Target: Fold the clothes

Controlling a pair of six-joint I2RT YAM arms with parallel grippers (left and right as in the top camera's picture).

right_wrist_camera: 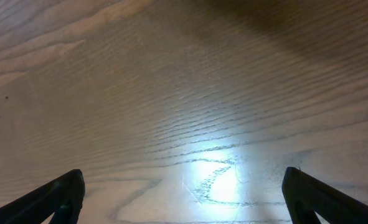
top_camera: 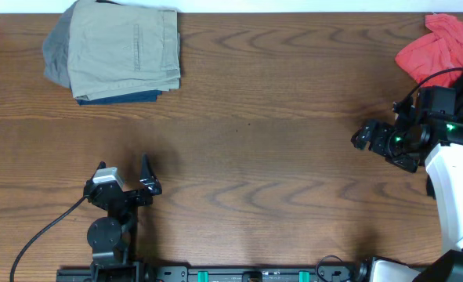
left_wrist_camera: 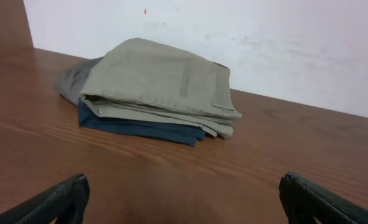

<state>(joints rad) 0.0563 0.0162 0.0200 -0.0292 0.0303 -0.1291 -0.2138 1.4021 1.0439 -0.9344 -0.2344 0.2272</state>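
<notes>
Shorts (top_camera: 125, 51): you can see them folded flat at the far left of the table (top_camera: 255, 117), lying on a dark blue cloth (top_camera: 133, 97). A grey cloth (top_camera: 55, 51) pokes out at their left side.
Left gripper (top_camera: 123, 166): wide apart and holding nothing, well apart from the shorts.
Right gripper (top_camera: 376, 139): wide apart too, holding nothing, over bare wood on your right side.
Red shirt (top_camera: 439, 47): crumpled in the far right corner.
</notes>
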